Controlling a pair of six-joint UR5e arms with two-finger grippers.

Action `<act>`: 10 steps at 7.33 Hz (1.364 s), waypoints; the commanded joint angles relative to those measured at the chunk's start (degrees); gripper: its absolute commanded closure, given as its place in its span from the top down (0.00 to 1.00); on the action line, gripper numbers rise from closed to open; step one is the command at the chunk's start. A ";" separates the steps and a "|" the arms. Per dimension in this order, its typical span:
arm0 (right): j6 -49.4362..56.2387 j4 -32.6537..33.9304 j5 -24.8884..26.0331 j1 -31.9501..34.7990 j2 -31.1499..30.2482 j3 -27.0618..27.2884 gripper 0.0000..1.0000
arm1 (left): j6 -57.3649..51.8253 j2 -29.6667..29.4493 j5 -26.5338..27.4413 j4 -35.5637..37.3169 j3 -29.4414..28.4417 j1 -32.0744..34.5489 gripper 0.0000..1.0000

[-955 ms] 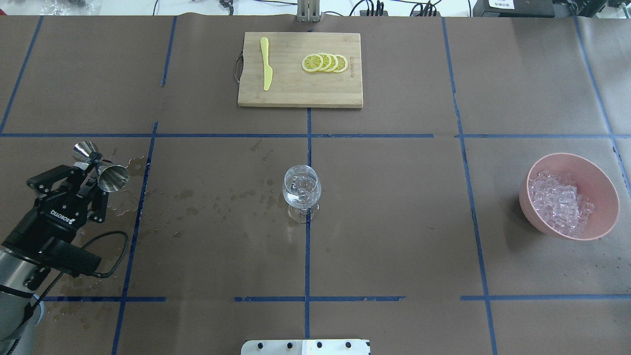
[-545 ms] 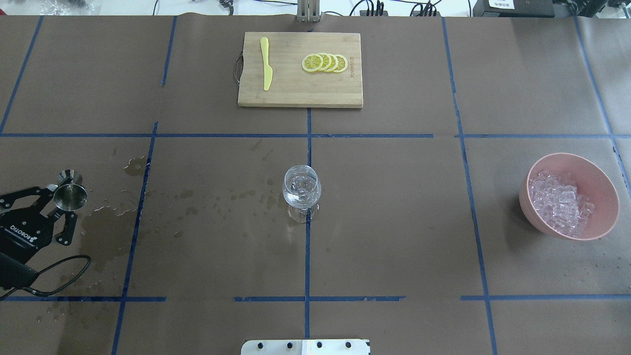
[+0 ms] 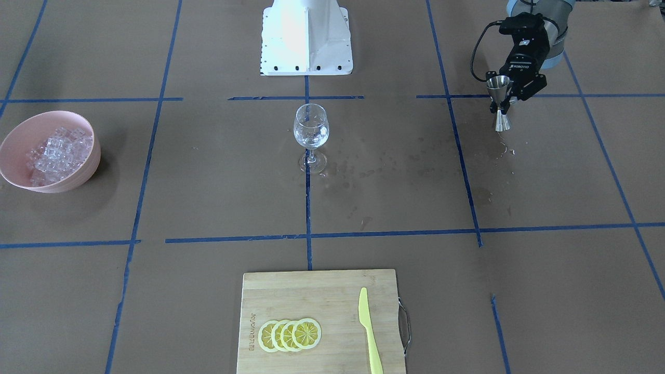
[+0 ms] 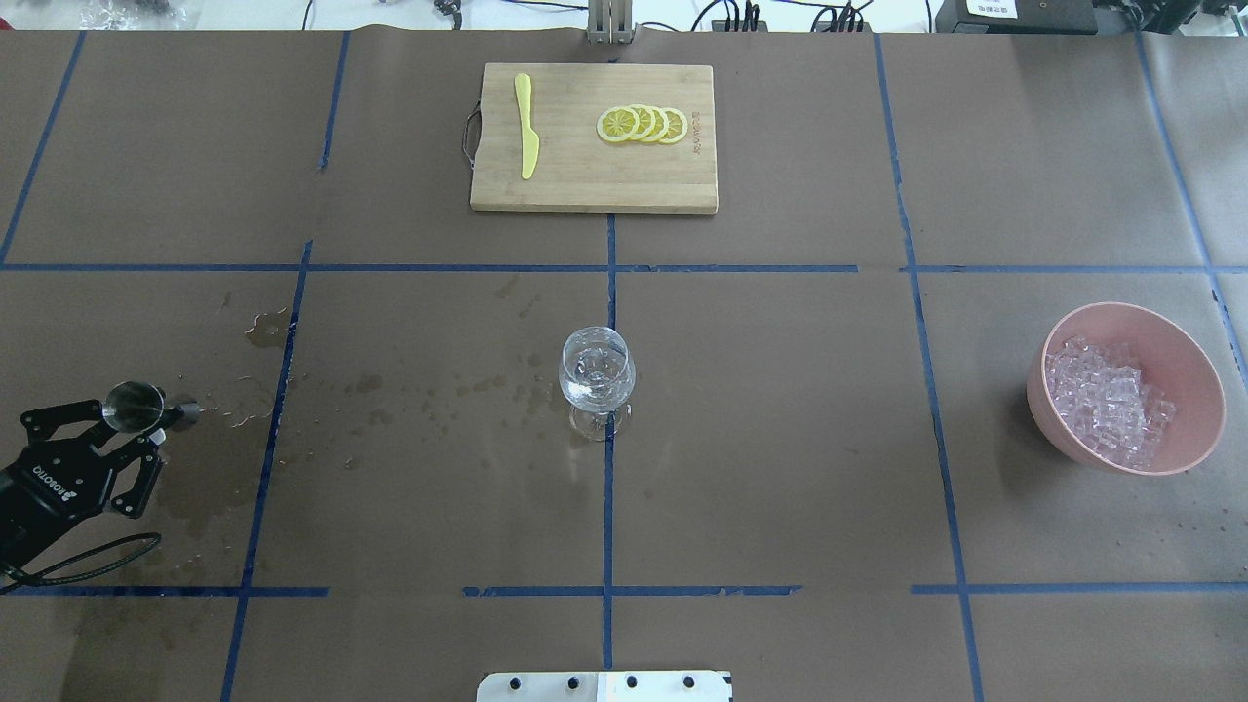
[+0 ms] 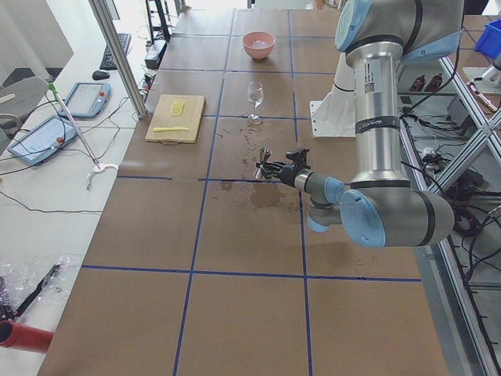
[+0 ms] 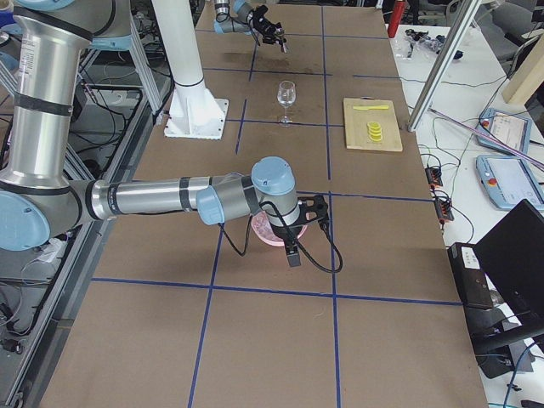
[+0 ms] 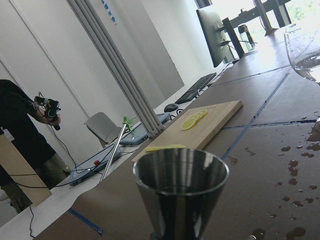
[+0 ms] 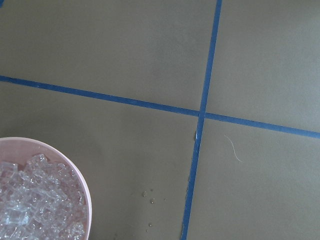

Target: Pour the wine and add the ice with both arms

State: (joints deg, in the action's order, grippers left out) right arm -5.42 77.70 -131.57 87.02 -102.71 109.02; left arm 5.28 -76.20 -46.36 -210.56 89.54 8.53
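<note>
Overhead exterior: wet-spotted brown table, blue tape

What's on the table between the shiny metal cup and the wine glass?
Just wet splashes and one blue tape line on the brown paper, overhead view.

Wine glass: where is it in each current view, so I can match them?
Front-facing: wine glass, upper centre.
Overhead: wine glass, dead centre.
Exterior left: wine glass, top centre, far off.
Exterior right: wine glass, top centre.
Left wrist: wine glass, top right corner, cut off.
Right wrist: not in view.
Landmark: the bamboo cutting board, across the glass from the robot.
</note>
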 commanded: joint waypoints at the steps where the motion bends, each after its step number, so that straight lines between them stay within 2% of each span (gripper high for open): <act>1: -0.03 0.00 0.00 0.08 -0.03 0.22 1.00 | 12.32 -0.09 -0.22 0.24 -2.09 -0.09 0.00; 3: -0.03 -0.09 0.00 0.17 -0.03 0.22 1.00 | 26.30 -0.87 -0.31 2.95 -3.14 -0.53 0.00; 5: -0.21 -2.10 0.00 0.17 -0.91 0.14 1.00 | 31.08 -1.84 -0.22 3.67 -4.90 -0.62 0.00; 8: -0.21 -2.20 0.00 0.17 -1.09 0.14 1.00 | 31.10 -7.37 1.09 3.76 -9.81 -0.62 0.00; 10: -0.21 -2.11 0.00 0.17 -1.09 0.05 1.00 | 30.05 -7.47 1.62 3.84 -10.62 -0.62 0.00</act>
State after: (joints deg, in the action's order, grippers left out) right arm -5.62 75.53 -131.57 87.19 -103.79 109.14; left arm 35.85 -83.35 -45.12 -206.79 79.60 7.91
